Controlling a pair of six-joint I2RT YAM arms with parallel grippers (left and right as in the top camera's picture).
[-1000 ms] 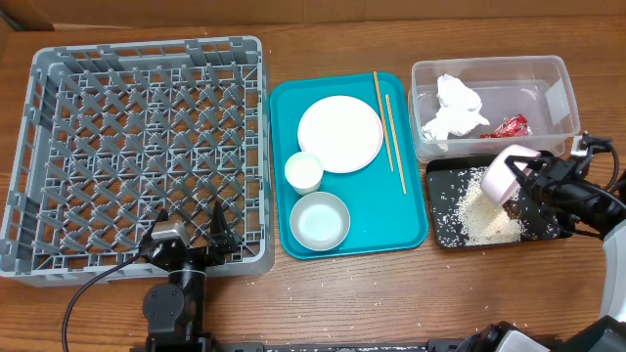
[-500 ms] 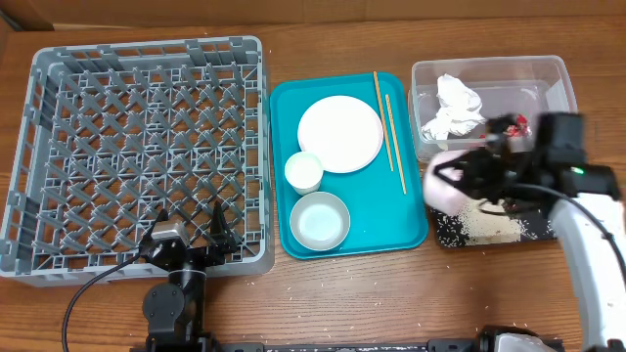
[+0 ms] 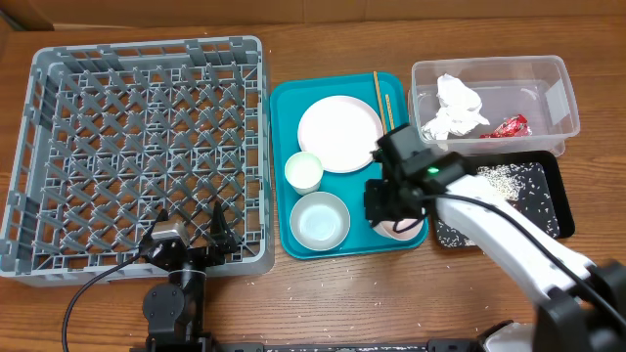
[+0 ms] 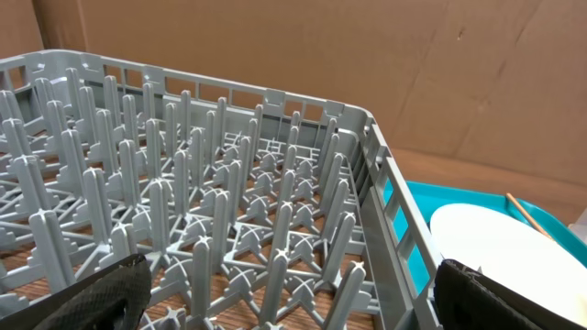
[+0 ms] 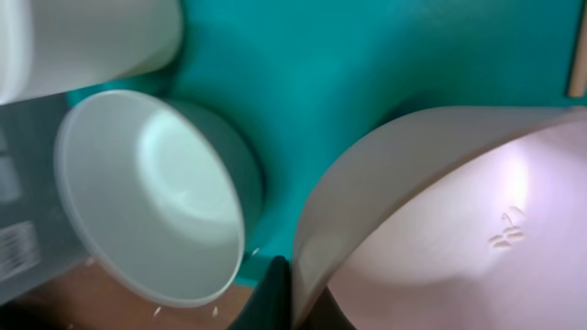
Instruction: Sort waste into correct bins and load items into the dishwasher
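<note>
My right gripper [image 3: 395, 213] is shut on the rim of a pinkish-white bowl [image 3: 400, 231], low over the front right corner of the teal tray [image 3: 361, 196]. In the right wrist view the held bowl [image 5: 440, 220] fills the right side, with a few rice grains [image 5: 504, 240] stuck inside, and the gripper [image 5: 298, 298] pinches its rim. On the tray lie a plate [image 3: 339, 133], a cup [image 3: 304, 171], a second bowl [image 3: 320, 220] and chopsticks [image 3: 388, 127]. My left gripper [image 3: 191, 233] stands open at the front edge of the grey dish rack [image 3: 59, 147].
The clear tub [image 3: 548, 78] at the back right holds the napkin [image 3: 453, 108] and the red wrapper [image 3: 509, 126]. The black tray [image 3: 558, 210] in front of it carries loose rice [image 3: 504, 176]. A few grains lie on the wooden table near the tray's front.
My right arm has swung left from above the black tray to the teal tray, carrying the bowl with it. A heap of rice stays in the black tray. The left arm has not moved.
</note>
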